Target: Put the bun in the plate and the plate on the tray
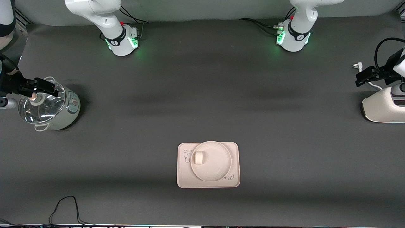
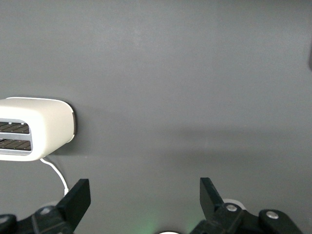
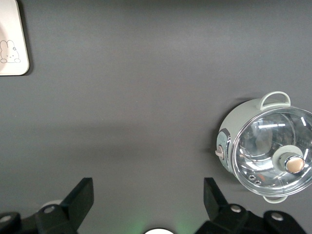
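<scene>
Bun [image 1: 199,157]: lies in the plate, at the rim on the side toward the right arm's end of the table; looks soft and light, so a gentle pinch across its short sides would suit.
Plate [image 1: 218,164]: sits on the tray; likely stiff, smooth and a bit slippery; best held by the raised rim.
Tray [image 1: 183,177]: flat on the table [image 1: 202,95], near the front camera; shows a small animal drawing and script beginning "Ra", the rest hidden.
Left gripper [image 2: 145,195]: over the toaster [image 1: 383,107]; fingers apart, holding nothing.
Right gripper [image 3: 148,195]: over the cooking pot [image 1: 50,106]; fingers apart, holding nothing.
Progress: task looks done.
</scene>
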`<state>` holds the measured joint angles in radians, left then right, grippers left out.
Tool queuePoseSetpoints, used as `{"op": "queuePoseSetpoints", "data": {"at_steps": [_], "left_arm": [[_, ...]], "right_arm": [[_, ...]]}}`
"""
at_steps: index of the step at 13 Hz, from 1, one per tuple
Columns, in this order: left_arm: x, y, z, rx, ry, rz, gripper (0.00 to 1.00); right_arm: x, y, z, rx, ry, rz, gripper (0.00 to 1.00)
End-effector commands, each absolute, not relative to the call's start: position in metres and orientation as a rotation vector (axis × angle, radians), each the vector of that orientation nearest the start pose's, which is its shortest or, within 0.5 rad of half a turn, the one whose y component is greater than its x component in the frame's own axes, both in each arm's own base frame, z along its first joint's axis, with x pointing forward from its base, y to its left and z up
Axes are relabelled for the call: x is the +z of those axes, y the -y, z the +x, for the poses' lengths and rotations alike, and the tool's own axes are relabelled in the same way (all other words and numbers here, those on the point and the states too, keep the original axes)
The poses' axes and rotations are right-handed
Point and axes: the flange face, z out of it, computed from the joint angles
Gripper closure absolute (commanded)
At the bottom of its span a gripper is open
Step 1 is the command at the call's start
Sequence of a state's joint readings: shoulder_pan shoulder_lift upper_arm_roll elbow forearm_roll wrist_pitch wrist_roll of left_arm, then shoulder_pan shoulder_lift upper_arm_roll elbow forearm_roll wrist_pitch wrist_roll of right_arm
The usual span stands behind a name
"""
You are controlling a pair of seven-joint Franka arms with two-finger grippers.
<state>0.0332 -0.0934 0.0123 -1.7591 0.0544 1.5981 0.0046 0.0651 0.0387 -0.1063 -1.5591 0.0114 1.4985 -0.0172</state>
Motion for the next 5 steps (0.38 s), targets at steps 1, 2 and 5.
{"op": "queuePoseSetpoints", "data": {"at_steps": [1, 2, 5], "left_arm": [[0.5972, -0.0297, 0.5184, 0.107, 0.052, -3.098, 0.00], [0.5972, -0.0297, 0.5184, 0.107, 0.052, -3.098, 0.00], [0.5989, -0.0297, 0.5180, 0.109, 0.052, -3.098, 0.00]], "right_arm": [[0.6035, 0.0219, 0.5549, 0.126, 0.005, -3.151, 0.00], [0.6028, 0.0228, 0.5555, 0.126, 0.002, -3.151, 0.00], [0.6012, 0.0228, 0.5563, 0.114, 0.002, -3.151, 0.00]]}}
